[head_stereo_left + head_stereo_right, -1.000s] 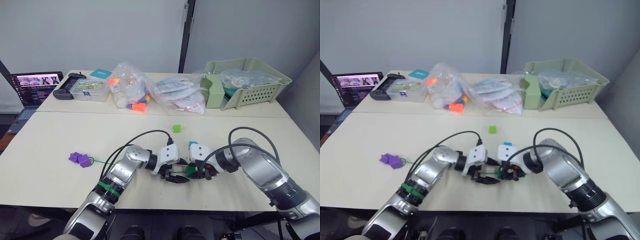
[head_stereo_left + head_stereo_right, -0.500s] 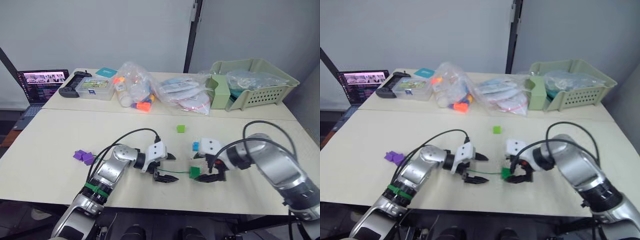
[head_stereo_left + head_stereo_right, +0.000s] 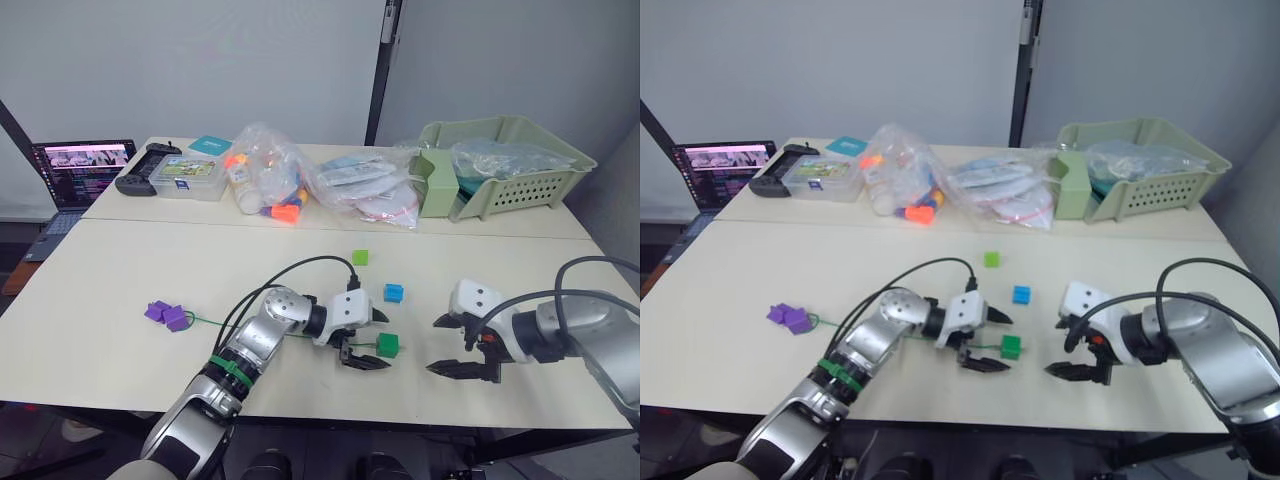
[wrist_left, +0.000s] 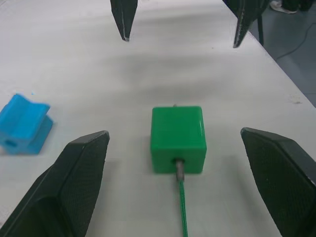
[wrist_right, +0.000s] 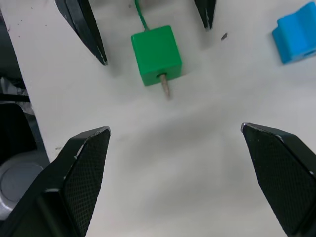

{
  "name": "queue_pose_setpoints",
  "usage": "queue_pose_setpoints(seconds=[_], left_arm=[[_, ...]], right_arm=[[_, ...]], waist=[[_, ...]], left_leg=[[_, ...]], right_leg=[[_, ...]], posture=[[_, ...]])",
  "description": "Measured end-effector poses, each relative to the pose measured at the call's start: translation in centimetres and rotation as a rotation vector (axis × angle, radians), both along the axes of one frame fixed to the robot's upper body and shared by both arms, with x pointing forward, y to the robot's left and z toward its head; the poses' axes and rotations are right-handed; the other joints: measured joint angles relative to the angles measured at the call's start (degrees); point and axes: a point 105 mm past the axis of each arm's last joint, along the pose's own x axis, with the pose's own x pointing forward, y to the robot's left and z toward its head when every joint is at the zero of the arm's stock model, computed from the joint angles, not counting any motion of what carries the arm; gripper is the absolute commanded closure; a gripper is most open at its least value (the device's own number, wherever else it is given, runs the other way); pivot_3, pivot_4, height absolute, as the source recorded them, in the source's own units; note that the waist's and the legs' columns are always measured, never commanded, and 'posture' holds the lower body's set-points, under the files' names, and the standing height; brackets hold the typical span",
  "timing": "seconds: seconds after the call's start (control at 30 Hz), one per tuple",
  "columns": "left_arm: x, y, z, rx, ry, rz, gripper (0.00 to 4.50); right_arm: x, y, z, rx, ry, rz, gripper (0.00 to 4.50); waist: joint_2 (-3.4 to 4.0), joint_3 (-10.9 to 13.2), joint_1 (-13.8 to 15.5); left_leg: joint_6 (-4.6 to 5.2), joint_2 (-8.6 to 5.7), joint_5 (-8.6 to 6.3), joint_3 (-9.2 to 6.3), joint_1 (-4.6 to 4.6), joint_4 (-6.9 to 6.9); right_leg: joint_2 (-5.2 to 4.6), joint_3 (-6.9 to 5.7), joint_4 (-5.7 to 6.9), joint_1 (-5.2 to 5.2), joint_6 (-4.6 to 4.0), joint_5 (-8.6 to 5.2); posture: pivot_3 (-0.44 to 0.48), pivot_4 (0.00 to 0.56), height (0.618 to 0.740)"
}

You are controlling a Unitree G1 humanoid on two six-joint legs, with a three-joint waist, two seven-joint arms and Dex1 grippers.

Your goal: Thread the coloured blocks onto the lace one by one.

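A dark green block (image 3: 388, 345) lies on the table with the green lace (image 4: 181, 197) running through it. The lace's pale tip (image 5: 165, 90) pokes out on the far side. My left gripper (image 3: 383, 341) is open, its fingers either side of that block without touching it. My right gripper (image 3: 432, 346) is open and holds nothing, a short way to the block's right. Behind them sit a blue block (image 3: 394, 292) and a light green block (image 3: 360, 257). Two purple blocks (image 3: 167, 315) sit at the lace's other end on the left.
A laptop stands beside the table's left edge. At the back of the table stand a black controller (image 3: 148, 166), a clear box (image 3: 187, 177), clear bags of toys (image 3: 268, 180) and a pale green basket (image 3: 505, 163). Black cables loop over both arms.
Both grippers have opened. The right one let go of the dark green block and drew back to the right. The block now lies on the table between the left gripper's fingers.
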Motion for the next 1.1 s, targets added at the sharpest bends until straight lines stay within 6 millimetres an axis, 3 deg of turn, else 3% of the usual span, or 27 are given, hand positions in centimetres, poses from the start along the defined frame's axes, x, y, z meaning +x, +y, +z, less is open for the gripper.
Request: queue_pose_setpoints(seconds=[0.27,0.43,0.6,0.63,0.97,1.1], left_arm=[[0.1,-0.8,-0.5,0.010,-0.006,-0.020,0.00],[0.1,-0.9,-0.8,0.023,-0.001,-0.026,1.44],[0.0,-0.6,-0.9,0.039,-0.001,-0.034,3.16],[0.0,-0.7,-0.9,0.040,0.000,-0.035,3.32],[0.2,-0.2,-1.0,0.055,-0.005,-0.029,3.32],[0.2,-0.1,-0.9,0.058,-0.008,-0.030,3.32]], right_arm=[[-0.4,0.0,-0.3,0.009,-0.015,-0.041,0.02],[-0.3,-0.2,-0.4,-0.004,-0.030,-0.055,0.00],[-0.1,1.0,-1.4,-0.003,-0.043,0.000,0.00],[0.0,1.2,-1.7,-0.005,-0.040,0.010,0.00],[1.5,2.4,-2.1,-0.041,-0.090,0.082,0.00],[2.2,2.8,-2.4,-0.049,-0.096,0.102,1.20]], waist=[[-0.01,0.0,0.0],[-0.01,0.0,0.1],[-0.01,0.0,0.0],[-0.01,0.0,0.0],[-0.01,0.0,0.0],[0.00,0.0,-0.1]], left_leg=[[0.00,0.00,0.00,0.00,0.00,0.00],[0.00,-0.01,0.00,0.00,-0.01,0.00],[0.00,0.01,0.00,-0.01,0.00,-0.01],[0.00,0.01,0.00,-0.01,0.00,0.00],[0.00,0.01,0.00,-0.01,0.00,0.01],[0.00,0.01,0.00,-0.01,0.00,0.01]], right_leg=[[0.00,0.00,-0.01,0.00,0.02,-0.01],[0.00,0.00,-0.02,0.00,0.03,-0.02],[0.03,-0.01,-0.02,0.00,0.03,-0.02],[0.02,-0.01,-0.02,0.00,0.03,-0.02],[0.02,-0.01,-0.01,0.00,0.03,-0.02],[0.02,-0.01,0.00,0.00,0.03,-0.02]], posture=[[0.000,0.150,0.740],[0.000,0.150,0.740],[0.000,0.150,0.740],[0.000,0.150,0.740],[0.000,0.150,0.740],[0.000,0.150,0.740]])
